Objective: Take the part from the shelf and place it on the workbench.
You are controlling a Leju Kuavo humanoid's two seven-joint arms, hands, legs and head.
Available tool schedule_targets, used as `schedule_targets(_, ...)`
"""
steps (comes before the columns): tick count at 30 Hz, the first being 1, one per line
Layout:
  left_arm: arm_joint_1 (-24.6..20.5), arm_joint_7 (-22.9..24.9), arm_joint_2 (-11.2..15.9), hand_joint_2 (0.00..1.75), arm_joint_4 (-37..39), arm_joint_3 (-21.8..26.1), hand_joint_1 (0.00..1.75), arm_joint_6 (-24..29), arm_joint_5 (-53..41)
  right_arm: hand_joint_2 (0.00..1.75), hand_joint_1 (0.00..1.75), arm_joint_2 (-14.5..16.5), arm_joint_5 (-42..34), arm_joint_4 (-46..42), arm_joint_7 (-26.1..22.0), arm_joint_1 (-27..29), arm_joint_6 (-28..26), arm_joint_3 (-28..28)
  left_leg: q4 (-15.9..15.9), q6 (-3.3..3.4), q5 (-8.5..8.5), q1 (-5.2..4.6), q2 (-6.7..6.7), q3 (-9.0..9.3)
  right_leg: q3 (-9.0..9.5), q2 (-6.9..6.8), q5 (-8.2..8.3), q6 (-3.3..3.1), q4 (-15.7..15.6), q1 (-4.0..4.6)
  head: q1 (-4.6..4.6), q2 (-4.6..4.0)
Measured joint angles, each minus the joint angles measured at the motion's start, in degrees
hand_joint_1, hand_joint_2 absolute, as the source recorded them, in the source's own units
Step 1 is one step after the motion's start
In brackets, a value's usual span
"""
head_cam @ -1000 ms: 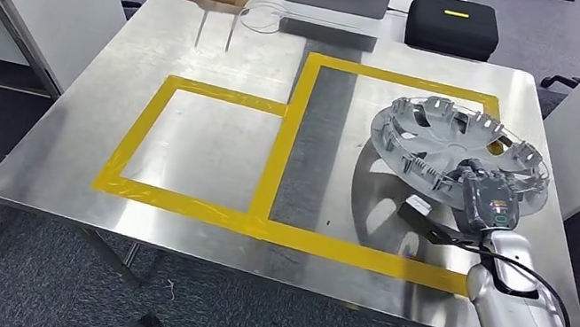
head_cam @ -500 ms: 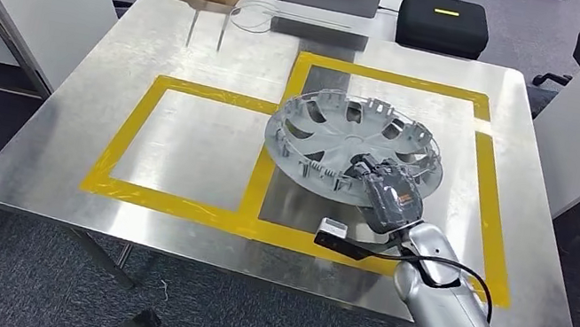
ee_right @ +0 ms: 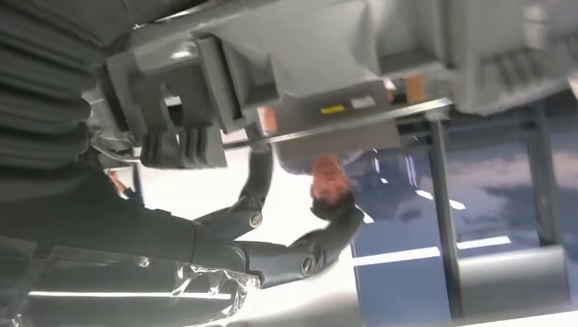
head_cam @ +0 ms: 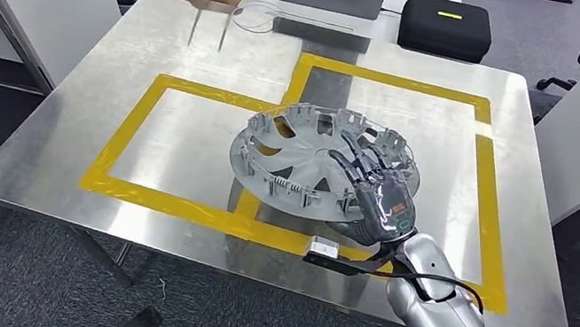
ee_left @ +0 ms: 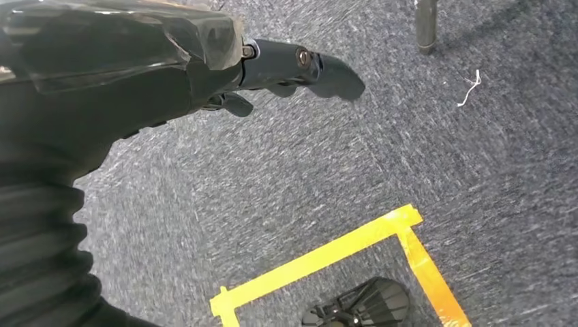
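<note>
- The hubcap (head_cam: 318, 161), a grey plastic wheel cover with ribbed clips around its rim, has swung in from the workbench's right side to the middle, across the yellow tape outline (head_cam: 267, 169).
- It rests inner face up, flat on the workbench (head_cam: 100, 94).
- The right hand (head_cam: 383, 202) has let go of its near rim, fingers straight above the spokes.
- Placement looks done; withdrawing the hand remains.
- The left hand (ee_left: 225, 68) hangs over the carpet, fingers loosely curled, holding nothing.
</note>
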Motion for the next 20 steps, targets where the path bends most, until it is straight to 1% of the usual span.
schedule_targets(1,0.01,0.08,0.01,0.0,0.03,-0.01,0.0,0.16,0.32,0.0,0.0,-0.05,1.46,0.09,2.63,-0.39,1.46,0.5,1.02,-0.34,-0.76,0.12,-0.01,-0.43,0.02,0.03,0.08,-0.36,-0.05,-0.16,-0.1,0.0)
schedule_targets(2,0.0,0.2,0.02,0.0,0.04,-0.01,0.0,0.26,0.61,0.0,0.0,-0.04,3.07,0.27,5.56,-0.92,3.07,1.03,3.36,-0.73,-2.21,0.28,-0.01,-1.46,0.04,0.06,0.13,-0.66,-0.09,-0.33,-0.19,0.0)
schedule_targets(3,0.01,0.34,0.01,0.0,0.06,-0.01,0.0,0.32,0.86,0.0,0.0,-0.01,4.63,0.59,8.35,-1.54,4.89,1.63,6.81,-1.11,-4.07,0.46,0.0,-3.0,0.03,0.08,0.13,-0.86,-0.09,-0.31,-0.3,0.0)
schedule_targets(4,0.02,0.47,-0.01,0.0,0.1,-0.01,0.0,0.33,1.1,0.0,0.0,0.03,5.95,1.08,10.71,-2.17,6.94,2.32,10.9,-1.4,-5.93,0.65,0.0,-4.93,0.02,0.09,0.12,-0.99,-0.08,-0.28,-0.36,0.0)
schedule_targets(5,0.04,0.64,-0.01,0.0,0.16,-0.01,0.0,0.34,1.28,0.0,0.0,0.07,6.99,1.69,12.62,-2.74,8.92,3.02,14.53,-1.6,-7.26,0.82,0.01,-6.69,0.01,0.09,0.11,-1.01,-0.08,-0.23,-0.35,0.0)
schedule_targets(6,0.06,0.78,0.01,0.0,0.22,-0.01,0.0,0.37,1.42,0.0,0.0,0.1,7.74,2.3,13.98,-3.17,10.6,3.64,16.38,-1.68,-7.54,0.92,0.01,-7.66,0.02,0.09,0.1,-1.0,-0.07,-0.18,-0.35,0.0)
schedule_targets(7,0.06,0.87,0.02,0.0,0.28,-0.01,0.0,0.39,1.5,0.0,0.0,0.15,8.18,2.83,14.85,-3.53,11.78,4.15,15.85,-1.64,-6.66,0.98,0.01,-7.5,0.04,0.09,0.1,-0.99,-0.07,-0.16,-0.35,0.0)
schedule_targets(8,0.05,0.92,0.05,0.0,0.3,-0.01,0.0,0.42,1.53,0.0,0.0,0.22,8.39,3.2,15.3,-3.83,12.31,4.53,12.93,-1.46,-4.85,1.0,0.01,-6.13,0.09,0.12,0.09,-0.97,-0.07,-0.14,-0.36,0.0)
schedule_targets(9,0.03,0.92,0.09,0.0,0.31,-0.01,0.0,0.45,1.55,0.0,0.0,0.33,8.48,3.46,15.47,-4.16,12.49,4.83,8.62,-1.14,-2.71,0.98,-0.02,-4.01,0.15,0.16,0.08,-0.95,-0.08,-0.14,-0.36,0.0)
schedule_targets(10,-0.01,0.92,0.14,0.0,0.31,-0.01,0.0,0.47,1.55,0.0,0.0,0.45,8.53,3.65,15.57,-4.55,12.58,5.08,4.57,-0.84,-1.16,0.89,-0.04,-1.94,0.17,0.21,0.1,-0.89,-0.09,-0.01,-0.35,0.0)
schedule_targets(11,-0.05,0.92,0.17,0.0,0.31,-0.02,0.0,0.49,1.55,0.0,0.0,0.58,8.54,3.83,15.64,-4.93,12.69,5.32,1.69,-0.54,-0.25,0.74,-0.06,-0.51,0.15,0.25,0.13,-0.8,-0.1,0.07,-0.33,0.0)
schedule_targets(12,-0.07,0.93,0.19,0.0,0.31,-0.02,0.0,0.5,1.56,0.0,0.0,0.69,8.53,4.02,15.72,-5.23,12.81,5.52,0.27,-0.33,-0.02,0.56,-0.07,0.17,0.09,0.26,0.16,-0.65,-0.13,0.14,-0.33,0.0)
schedule_targets(13,-0.07,0.94,0.2,0.0,0.32,-0.02,0.0,0.5,1.57,0.0,0.0,0.76,8.54,4.19,15.75,-5.43,12.91,5.71,0.04,-0.2,-0.21,0.37,-0.07,0.21,0.04,0.25,0.25,-0.39,-0.24,0.18,-0.32,0.0)
schedule_targets(14,-0.06,0.96,0.2,0.0,0.32,-0.03,0.0,0.51,1.59,0.0,0.0,0.81,8.55,4.35,15.78,-5.55,12.99,5.91,-0.21,0.08,-0.05,0.26,-0.06,0.22,0.07,0.23,0.35,-0.07,-0.45,0.15,-0.33,0.0)
schedule_targets(15,-0.06,0.97,0.19,0.0,0.33,-0.03,0.0,0.51,1.61,0.0,0.0,0.81,8.55,4.51,15.79,-5.62,13.02,6.09,-0.65,0.37,0.22,0.32,-0.02,0.43,-0.05,0.18,0.3,0.21,-0.41,0.14,-0.32,0.0)
schedule_targets(16,-0.08,0.98,0.19,0.0,0.33,-0.03,0.0,0.53,1.61,0.0,0.0,0.79,8.56,4.63,15.8,-5.74,13.02,6.24,-1.16,0.73,0.54,0.4,0.01,0.67,-0.44,0.13,-0.11,0.33,0.23,0.16,-0.25,0.0)
schedule_targets(17,-0.12,0.99,0.19,0.0,0.33,-0.02,0.0,0.55,1.61,0.0,0.0,0.76,8.57,4.78,15.89,-5.89,13.14,6.37,-1.67,1.06,0.85,0.5,0.06,0.9,-1.38,0.09,-1.05,0.24,2.06,0.2,-0.19,0.0)
schedule_targets(18,-0.14,1.0,0.15,0.0,0.33,-0.02,0.0,0.54,1.61,0.0,0.0,0.73,8.67,4.98,16.19,-6.04,13.81,6.5,-1.94,1.27,1.03,0.56,0.1,1.03,-2.92,0.04,-2.48,-0.01,5.2,0.2,-0.13,0.0)
schedule_targets(19,-0.17,1.06,0.13,0.0,0.33,-0.03,0.0,0.48,1.65,0.0,0.0,0.74,8.85,5.25,16.74,-6.22,15.26,6.7,-2.0,1.41,1.05,0.48,0.12,1.02,-4.81,0.04,-4.12,-0.24,9.22,0.22,-0.1,0.0)
schedule_targets(20,-0.18,1.08,0.11,0.0,0.33,-0.03,0.0,0.45,1.66,0.0,0.0,0.75,8.95,5.39,17.04,-6.3,16.01,6.81,-2.0,1.45,1.05,0.44,0.13,1.0,-5.89,0.04,-5.03,-0.37,11.49,0.22,-0.09,0.0)
